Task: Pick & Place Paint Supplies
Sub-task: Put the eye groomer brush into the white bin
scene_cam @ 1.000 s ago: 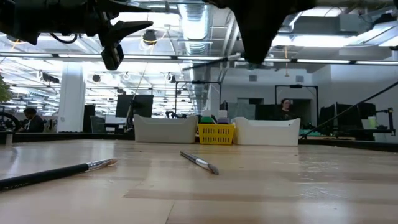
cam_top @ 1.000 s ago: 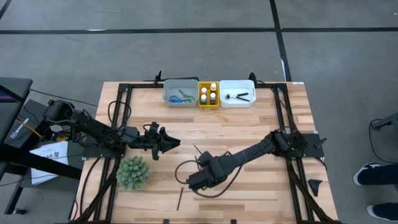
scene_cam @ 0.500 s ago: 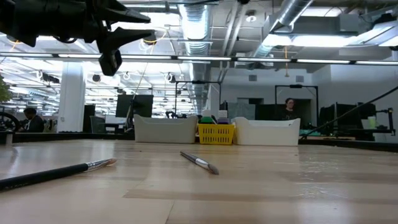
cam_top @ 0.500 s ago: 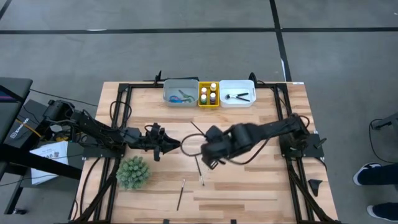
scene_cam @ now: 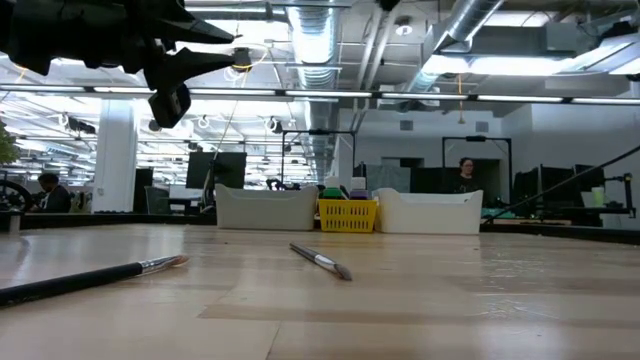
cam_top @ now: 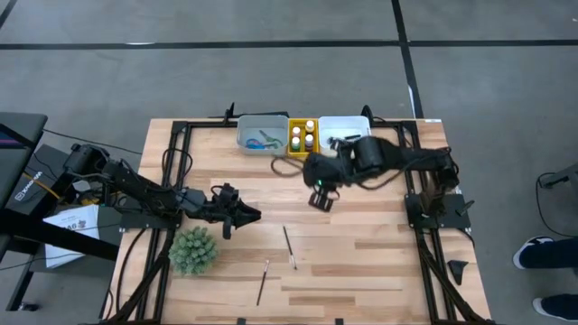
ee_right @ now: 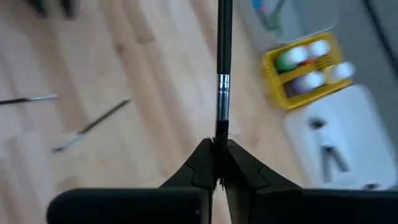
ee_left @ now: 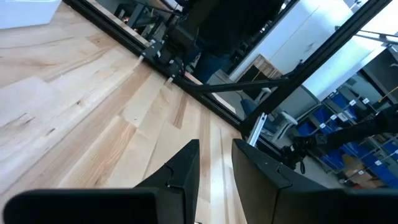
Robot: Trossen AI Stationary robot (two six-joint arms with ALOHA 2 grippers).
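The left gripper [cam_top: 248, 215] is hovering over mid-table beside the plant ball [cam_top: 193, 250], fingers slightly parted and holding nothing. Two brushes [cam_top: 288, 246] are lying loose on the wood. The right gripper [ee_right: 216, 149] is clamping a third brush [ee_right: 222, 68] by its bristle end (handle pointing away), near the white tray [cam_top: 347, 126]. Transport looks under way; next, lowering and releasing there.

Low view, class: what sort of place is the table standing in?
Probably a big open lab or workshop: exposed ceiling ducts, strip lights, and a person at desks beyond the wooden table.
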